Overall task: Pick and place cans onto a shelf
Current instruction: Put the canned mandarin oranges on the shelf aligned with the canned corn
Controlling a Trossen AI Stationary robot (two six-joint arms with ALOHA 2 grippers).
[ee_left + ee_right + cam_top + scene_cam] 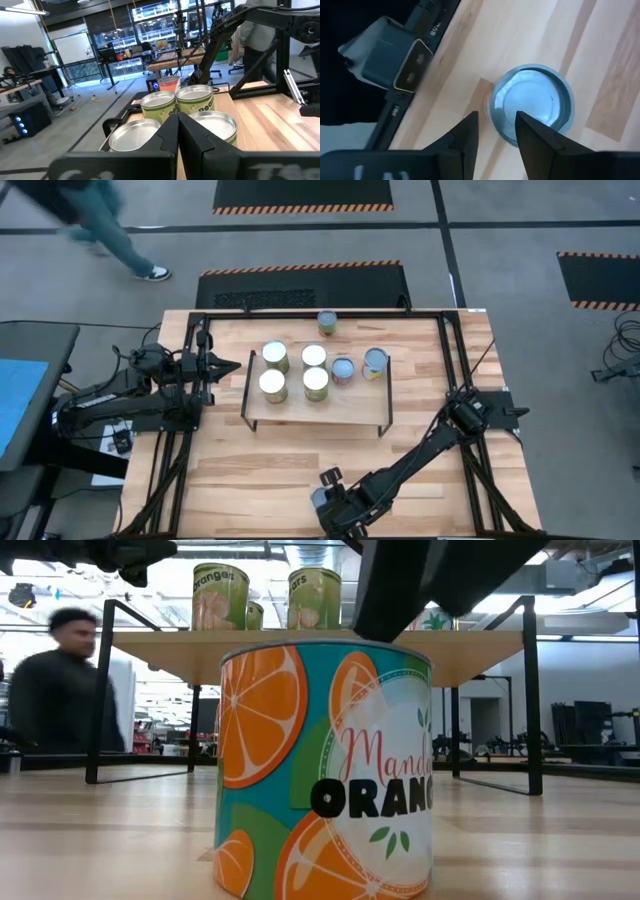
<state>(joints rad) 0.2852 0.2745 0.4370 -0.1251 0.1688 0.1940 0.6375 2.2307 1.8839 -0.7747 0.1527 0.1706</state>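
Observation:
A blue can with an orange-fruit label [325, 770] stands upright on the table near its front edge. My right gripper [495, 120] hangs open just over the can's silvery top [532, 102], slanting down, one finger outside the rim and one over the lid. In the high view that gripper [335, 510] partly hides the can. The shelf [330, 408] carries several upright cans: green-labelled ones [275, 357] at its left and two [360, 367] at its right. Another can [327, 322] stands on the table beyond the shelf. My left gripper [235, 366] waits shut, level, left of the shelf.
A grey camera box [395, 65] sits at the table's near edge beside the blue can. The shelf's black wire legs [530, 700] stand behind it. A person [110, 230] walks on the floor beyond the table's far left corner.

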